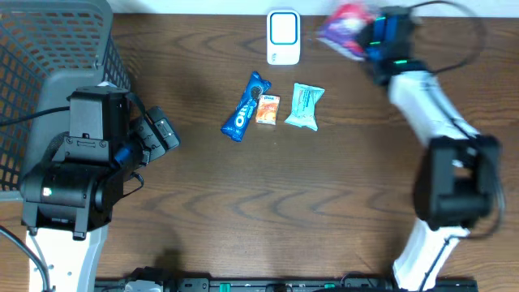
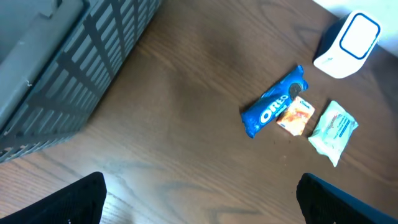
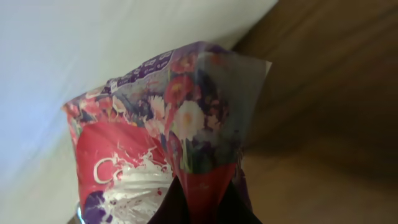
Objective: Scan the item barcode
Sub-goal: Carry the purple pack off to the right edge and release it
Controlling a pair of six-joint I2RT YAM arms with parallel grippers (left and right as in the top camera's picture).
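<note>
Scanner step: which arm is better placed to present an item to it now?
Right. The right gripper is shut on the flowered packet, close beside the white scanner. The left gripper is open, holds nothing, and sits by the basket, farther from the scanner.

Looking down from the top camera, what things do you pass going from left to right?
Grey basket → left gripper → blue Oreo pack → small orange packet → teal packet → flowery packet, held by the right gripper.
</note>
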